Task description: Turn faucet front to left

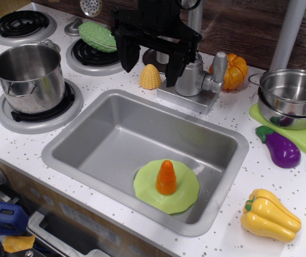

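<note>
The faucet point(191, 80) stands behind the sink on a flat rectangular base. Its thick silver body carries a knobbed side lever point(217, 67) pointing right. Its thin spout pipe point(195, 19) rises behind my arm, and the upper part is hidden. My black gripper point(149, 75) hangs just left of the faucet body with its jaws spread wide and nothing held. The right finger point(173, 69) is close against the faucet body. The left finger point(126, 56) hangs over the counter.
A yellow corn point(150, 76) sits between my fingers. The sink point(77, 134) holds a green plate point(187, 198) with a carrot point(166, 178). An orange pumpkin point(237, 70), stacked bowls point(292, 96), an eggplant point(281, 150), a yellow pepper point(269, 215), a pot point(28, 75) and a slanted pole point(289, 32) surround it.
</note>
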Robot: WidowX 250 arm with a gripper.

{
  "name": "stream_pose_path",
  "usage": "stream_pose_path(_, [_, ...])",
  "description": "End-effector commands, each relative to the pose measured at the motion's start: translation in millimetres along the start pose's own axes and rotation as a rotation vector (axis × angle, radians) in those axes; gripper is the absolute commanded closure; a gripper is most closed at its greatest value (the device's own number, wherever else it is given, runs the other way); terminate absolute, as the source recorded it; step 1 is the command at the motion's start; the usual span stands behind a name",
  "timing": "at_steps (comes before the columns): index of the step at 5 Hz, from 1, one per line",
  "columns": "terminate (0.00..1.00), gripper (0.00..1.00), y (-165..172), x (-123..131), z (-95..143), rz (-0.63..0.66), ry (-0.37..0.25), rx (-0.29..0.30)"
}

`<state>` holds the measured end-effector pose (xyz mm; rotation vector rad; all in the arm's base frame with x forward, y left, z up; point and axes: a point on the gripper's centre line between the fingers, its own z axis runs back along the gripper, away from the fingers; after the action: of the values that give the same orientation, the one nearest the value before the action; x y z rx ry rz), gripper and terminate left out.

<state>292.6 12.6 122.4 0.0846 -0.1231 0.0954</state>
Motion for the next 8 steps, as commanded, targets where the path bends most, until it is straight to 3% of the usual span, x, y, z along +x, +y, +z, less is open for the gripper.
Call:
stream_pose_path(1, [0.0,0.0,0,0,0,0.0,0.0,0.0])
stream_pose_path(4, [0.0,0.0,-4,17,-3,-0.051,-0.216,0.046])
stream_pose_path(5, [0.0,0.0,2,26,5,-0.033,-0.252,-0.009])
stream_pose_path(7, [0.0,0.0,6,48,12,-0.03,-0.329,0.022])
stream_pose_path(8, [0.0,0.0,16,60,10,-0.047,-0.359,0.007])
